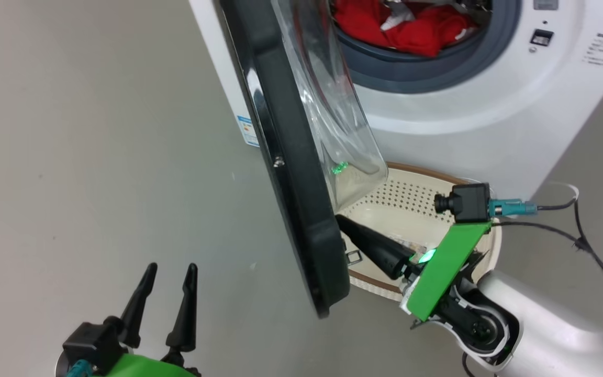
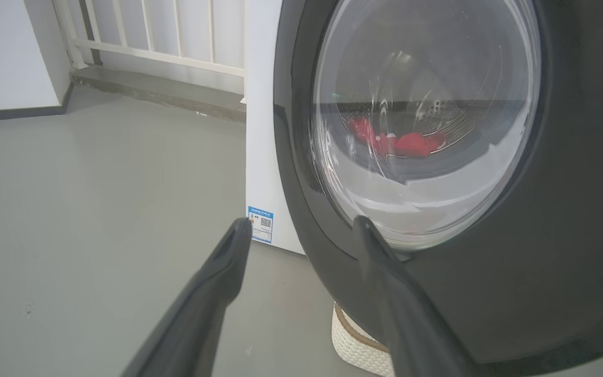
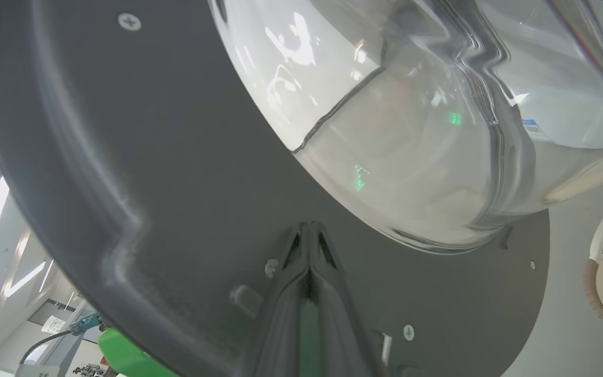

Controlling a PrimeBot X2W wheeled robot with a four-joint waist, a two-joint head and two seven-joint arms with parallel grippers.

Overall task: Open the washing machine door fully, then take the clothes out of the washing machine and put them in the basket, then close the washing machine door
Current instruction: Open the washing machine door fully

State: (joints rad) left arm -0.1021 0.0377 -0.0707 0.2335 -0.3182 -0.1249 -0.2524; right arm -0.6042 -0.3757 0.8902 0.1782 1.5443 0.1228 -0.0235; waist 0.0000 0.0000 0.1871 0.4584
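Head view: washing machine door (image 1: 291,173) hangs partway open, right gripper (image 1: 339,219) jaws squeezed together against its inner face. Left gripper (image 1: 172,268) jaws spread wide, holding nothing. Clothes (image 1: 411,26) sit inside the washing machine (image 1: 464,120), basket (image 1: 422,193) in front.

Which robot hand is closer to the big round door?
Right. The right gripper, shut, has its tips at the door's inner face. The left gripper, open, hangs apart on its outer side.
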